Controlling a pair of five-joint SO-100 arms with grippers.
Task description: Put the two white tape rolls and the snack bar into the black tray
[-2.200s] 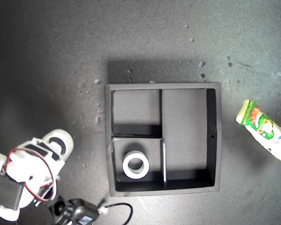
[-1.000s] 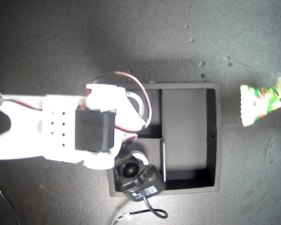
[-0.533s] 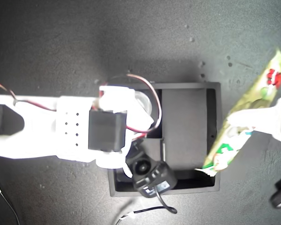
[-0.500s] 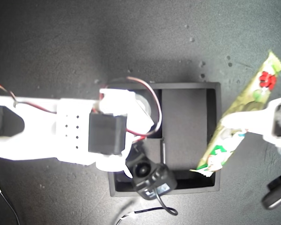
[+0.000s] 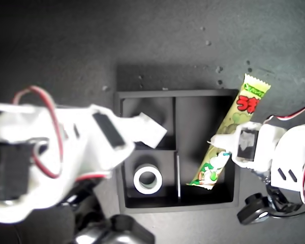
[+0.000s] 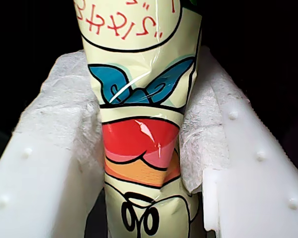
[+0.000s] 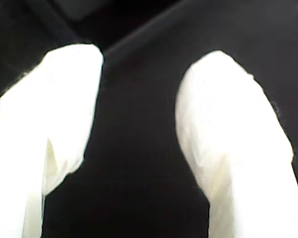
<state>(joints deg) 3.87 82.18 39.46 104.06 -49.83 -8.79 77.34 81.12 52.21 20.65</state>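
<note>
The black tray (image 5: 231,203) lies in the middle of the exterior view. One white tape roll (image 5: 148,179) lies flat in its small near compartment; the other roll is tilted in the small far compartment. The snack bar (image 5: 233,126) slants across the long compartment, its lower end inside and its upper end past the far wall. My first gripper (image 5: 219,142) (image 6: 141,144) is shut on the snack bar (image 6: 139,99) near its middle. My second gripper (image 5: 151,130) (image 7: 139,74) hangs open over the small far compartment, with only black surface between its fingers (image 7: 64,109).
The second arm's white body (image 5: 56,152) with red wires fills the exterior view's left, beside the tray. The first arm's body (image 5: 290,157) sits at the exterior view's right. Black camera housings (image 5: 254,213) and pale specks (image 5: 218,68) show on the dark table.
The second arm pulled back toward the exterior view's left, uncovering the roll in the near compartment. The first gripper brought the snack bar lower and further into the long compartment.
</note>
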